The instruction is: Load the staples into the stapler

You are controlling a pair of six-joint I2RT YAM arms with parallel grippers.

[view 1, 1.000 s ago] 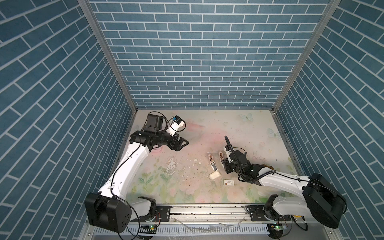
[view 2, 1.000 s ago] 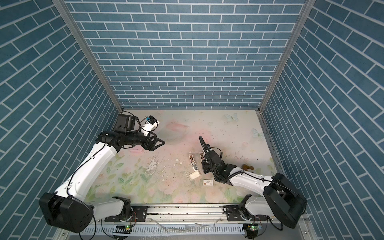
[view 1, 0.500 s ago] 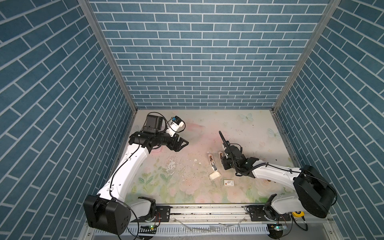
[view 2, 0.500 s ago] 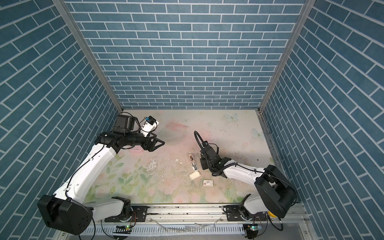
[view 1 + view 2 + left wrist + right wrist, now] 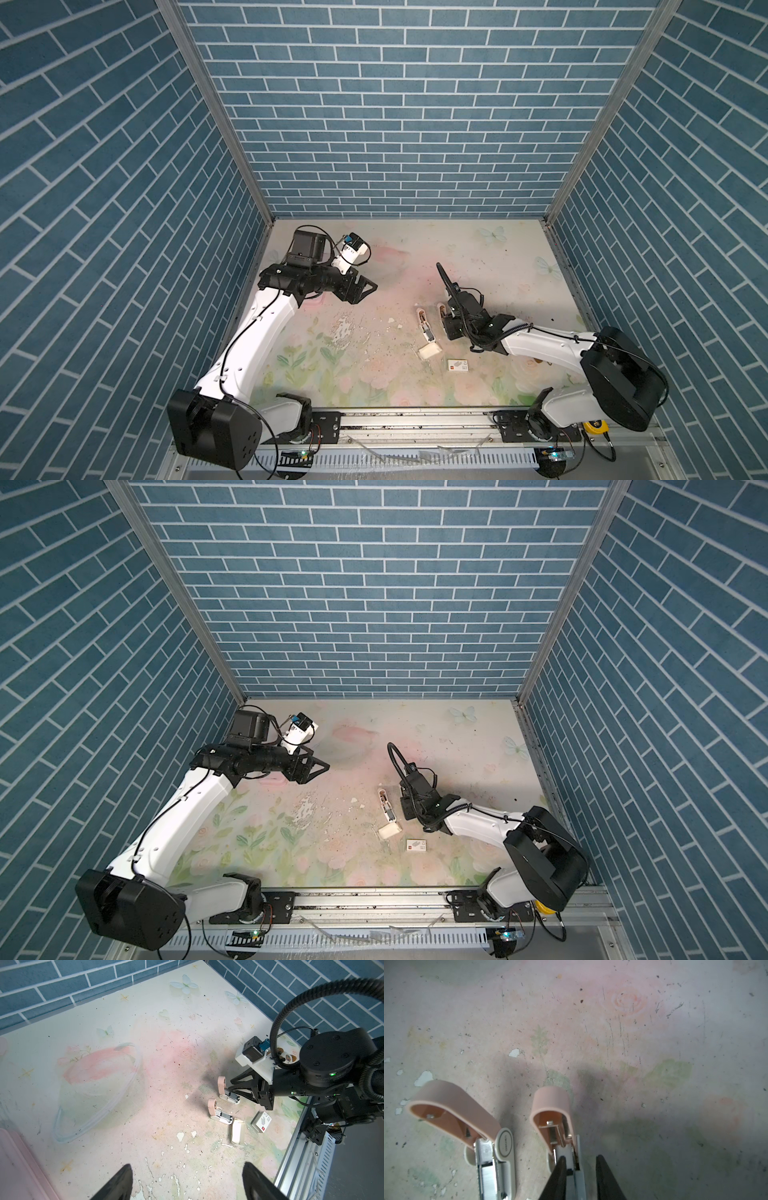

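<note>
Shifted toward 9 o'clock in both top views, the right gripper (image 5: 447,316) is set at the stapler (image 5: 440,308), 3 o'clock of a second stapler (image 5: 424,324). Left wrist view: left gripper (image 5: 187,1165) spread wide, empty. Right wrist view: fingers (image 5: 557,1176) narrowly parted astride its channel; staples cannot be discerned; insertion judged underway.

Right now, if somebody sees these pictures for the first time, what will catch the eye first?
Two pink-lidded mini staplers lie open side by side, right of the middle of the table. The right claw reaches over the right stapler, jaws slightly apart, while the left stapler lies free. Far to the left, the left claw hangs wide open above the table.
</note>
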